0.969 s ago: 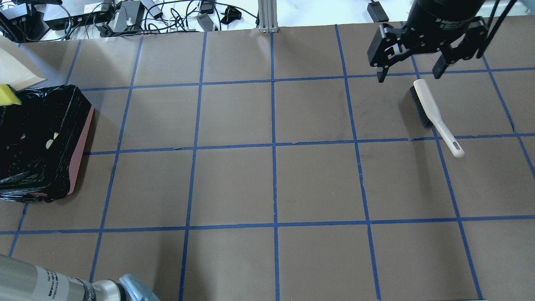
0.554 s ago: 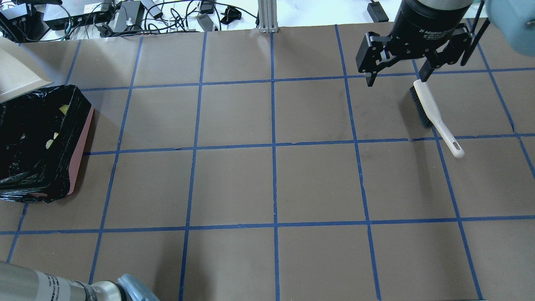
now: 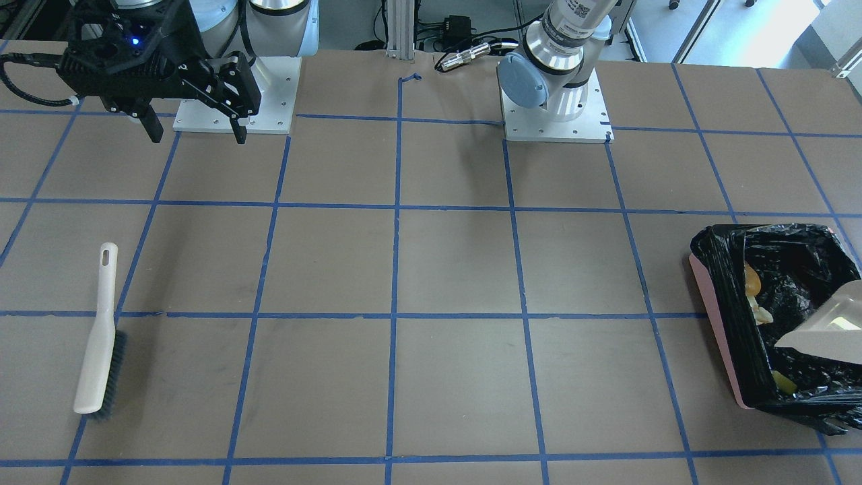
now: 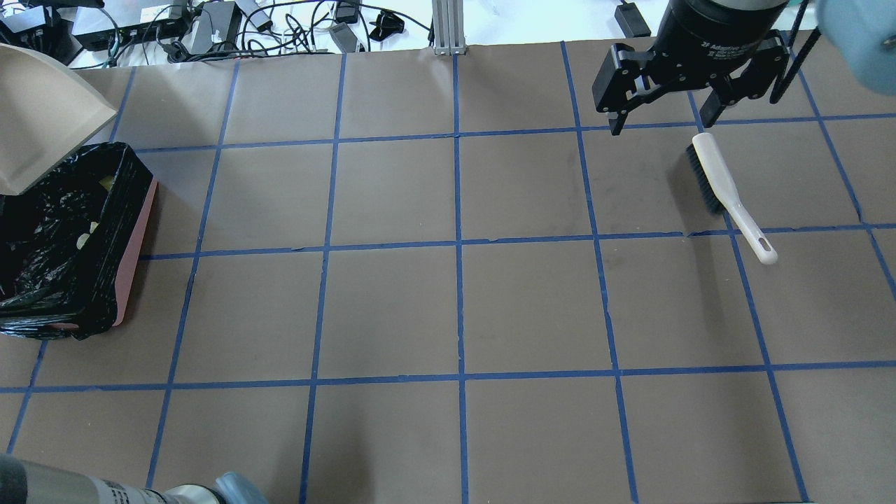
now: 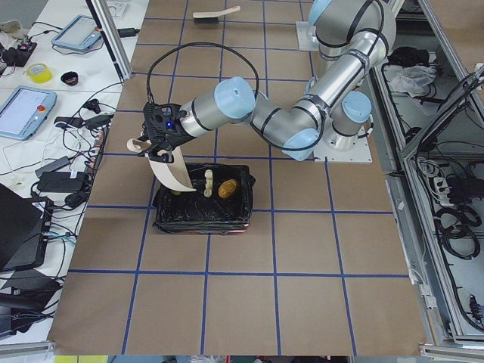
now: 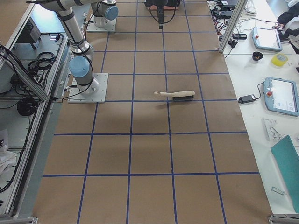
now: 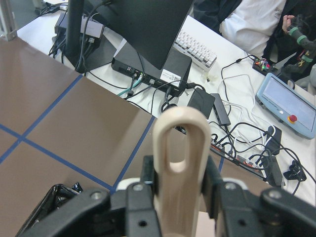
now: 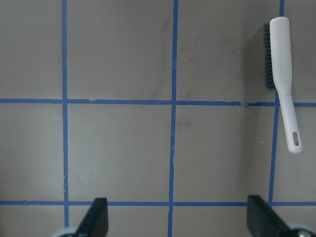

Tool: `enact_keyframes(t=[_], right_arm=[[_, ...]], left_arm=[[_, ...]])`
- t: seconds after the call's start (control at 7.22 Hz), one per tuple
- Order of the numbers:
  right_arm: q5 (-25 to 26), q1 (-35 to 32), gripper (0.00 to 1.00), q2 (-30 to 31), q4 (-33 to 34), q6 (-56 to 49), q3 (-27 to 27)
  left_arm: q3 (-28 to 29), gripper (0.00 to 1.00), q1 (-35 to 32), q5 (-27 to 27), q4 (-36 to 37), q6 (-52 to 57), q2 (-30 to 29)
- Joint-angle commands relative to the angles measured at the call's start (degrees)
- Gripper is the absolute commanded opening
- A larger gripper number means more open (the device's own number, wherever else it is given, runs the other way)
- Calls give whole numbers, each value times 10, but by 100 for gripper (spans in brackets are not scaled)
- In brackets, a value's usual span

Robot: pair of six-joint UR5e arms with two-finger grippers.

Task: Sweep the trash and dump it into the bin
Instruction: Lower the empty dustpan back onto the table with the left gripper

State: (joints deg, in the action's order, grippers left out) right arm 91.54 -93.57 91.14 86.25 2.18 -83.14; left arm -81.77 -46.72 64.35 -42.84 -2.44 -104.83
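the tilted dustpan (image 3: 825, 330) is partly hiding the bin (image 3: 715, 316) holding potato lump (image 3: 752, 279), croissant (image 3: 762, 313) and sponge piece (image 3: 782, 382); left tool (image 7: 180, 197) is clamping the dustpan's handle, right tool (image 4: 658, 124) is gaping.

— The bench (image 4: 392, 308)?
— Matt brown paper, gridded with smooth blue tape (image 4: 460, 308).
— The dustpan (image 4: 42, 119) clamped in the left jaws?
— Smooth beige plastic, faint sheen. Beneath those jaws, the bin (image 4: 133, 245) is smooth pink plastic; its liner (image 4: 56, 238) is crinkly, glossy black film.
— The brush (image 4: 728, 192) lying beyond the right jaws?
— Cream plastic handle, smooth; dark, coarse bristles.
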Motion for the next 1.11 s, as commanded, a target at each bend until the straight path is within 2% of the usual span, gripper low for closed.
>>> enact_keyframes(t=[0.0, 0.42, 0.69, 0.83, 0.97], right_arm=[[6, 3, 100, 0, 1, -1, 2], [0, 1, 100, -1, 1, 0, 0], [6, 1, 100, 0, 1, 0, 0], [6, 1, 100, 0, 1, 0, 0], [6, 1, 100, 0, 1, 0, 0]], left_arm=[[4, 0, -78, 114, -56, -185, 10], [-8, 0, -200, 249, -158, -431, 0], [-23, 0, -245, 254, -201, -574, -24], [-54, 0, -253, 249, -191, -599, -39], [-79, 0, -272, 251, -140, -629, -56]])
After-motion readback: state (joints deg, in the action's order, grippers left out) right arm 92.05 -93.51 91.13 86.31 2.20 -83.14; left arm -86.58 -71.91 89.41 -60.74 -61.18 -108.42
